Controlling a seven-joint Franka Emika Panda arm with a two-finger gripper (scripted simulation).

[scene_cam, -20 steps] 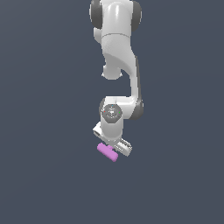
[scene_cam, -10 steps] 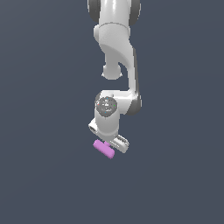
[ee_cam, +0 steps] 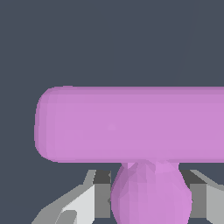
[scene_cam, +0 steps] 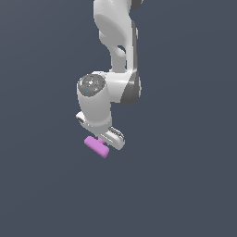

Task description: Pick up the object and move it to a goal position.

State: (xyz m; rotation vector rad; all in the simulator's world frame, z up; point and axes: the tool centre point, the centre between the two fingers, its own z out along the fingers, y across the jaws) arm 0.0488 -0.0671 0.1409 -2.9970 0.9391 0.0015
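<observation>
The object is a small pink-purple block hanging under the white arm, lifted off any surface in the exterior view. My gripper is shut on the object, with the pink bar sticking out toward the exterior view's left below the hand. In the wrist view the object fills most of the frame as a wide rounded bar with a short stem running down between the grey fingers. The gripper closes on that stem from both sides.
The white arm comes down from the top of the exterior view. Around it there is only a plain dark grey-blue background.
The arm has carried the held object a little toward the exterior view's left and upward. The grip on it is unchanged.
</observation>
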